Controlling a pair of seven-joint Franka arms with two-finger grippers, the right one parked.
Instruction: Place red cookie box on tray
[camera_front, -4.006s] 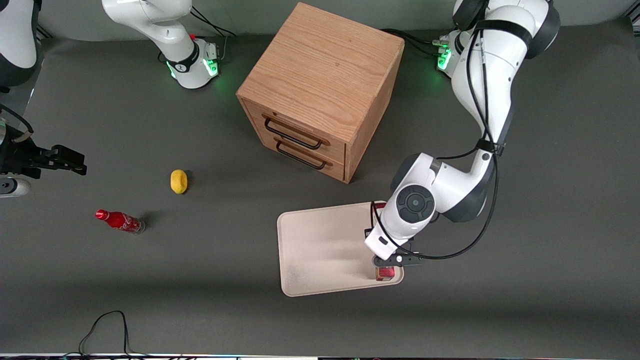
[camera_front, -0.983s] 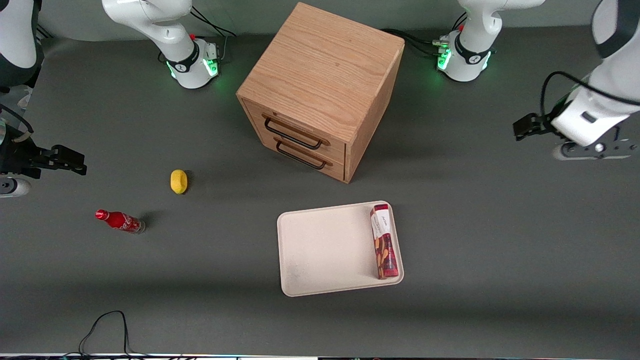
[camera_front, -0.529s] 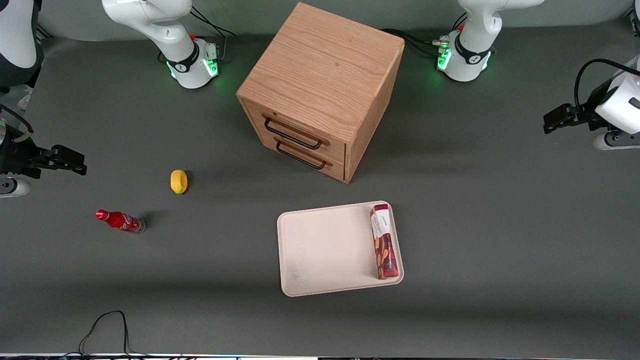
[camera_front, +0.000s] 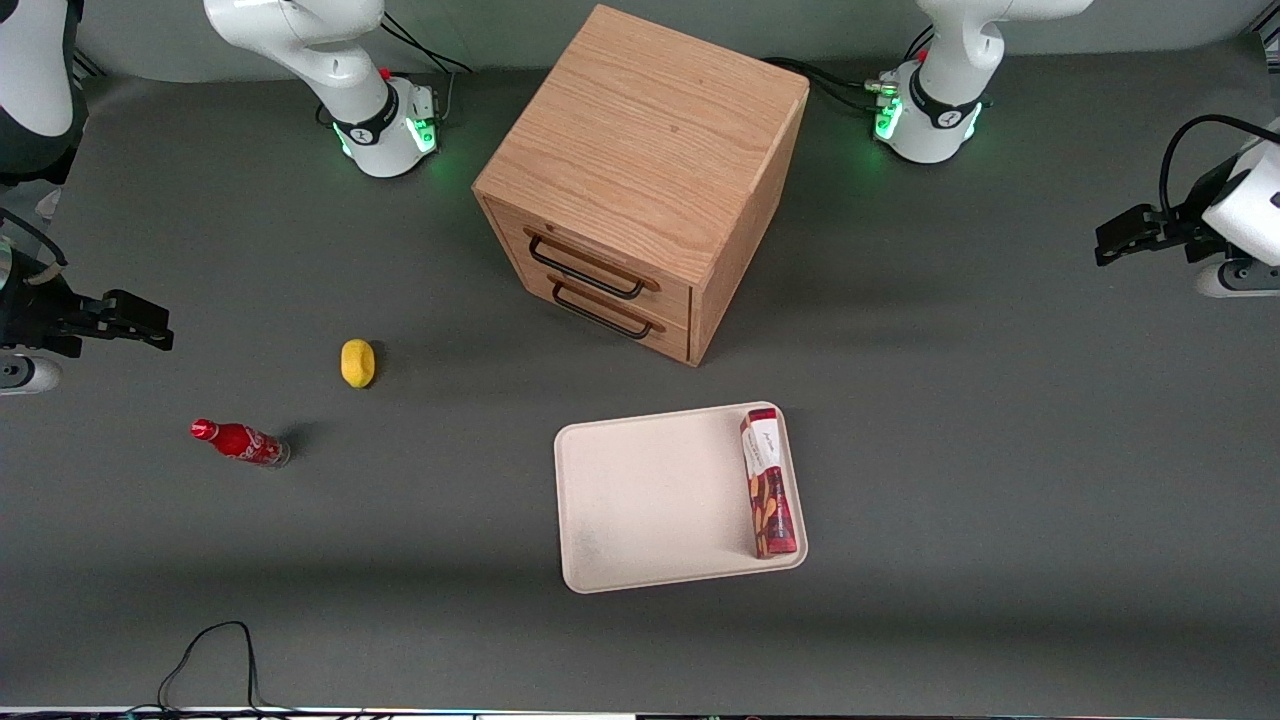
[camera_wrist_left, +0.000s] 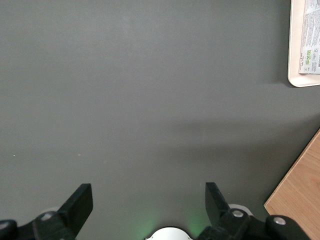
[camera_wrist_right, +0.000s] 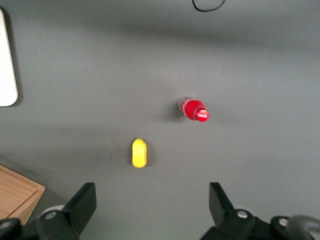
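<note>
The red cookie box (camera_front: 770, 483) lies flat in the cream-white tray (camera_front: 640, 500), along the tray's edge toward the working arm's end, its white end panel pointing at the cabinet. A white panel of the box (camera_wrist_left: 310, 37) and a tray corner (camera_wrist_left: 296, 60) show in the left wrist view. The left gripper (camera_front: 1120, 240) is high over bare table at the working arm's end, well away from the tray. It is open and empty (camera_wrist_left: 148, 200), its fingers (camera_wrist_left: 80, 202) wide apart.
A wooden two-drawer cabinet (camera_front: 640, 170) stands farther from the front camera than the tray. A yellow lemon (camera_front: 357, 362) and a small red soda bottle (camera_front: 238, 442) lie toward the parked arm's end. A black cable (camera_front: 215, 650) lies at the table's near edge.
The left gripper let go of the cookie box on the tray, rose and moved away toward the working arm's end. The box has stayed in the tray.
</note>
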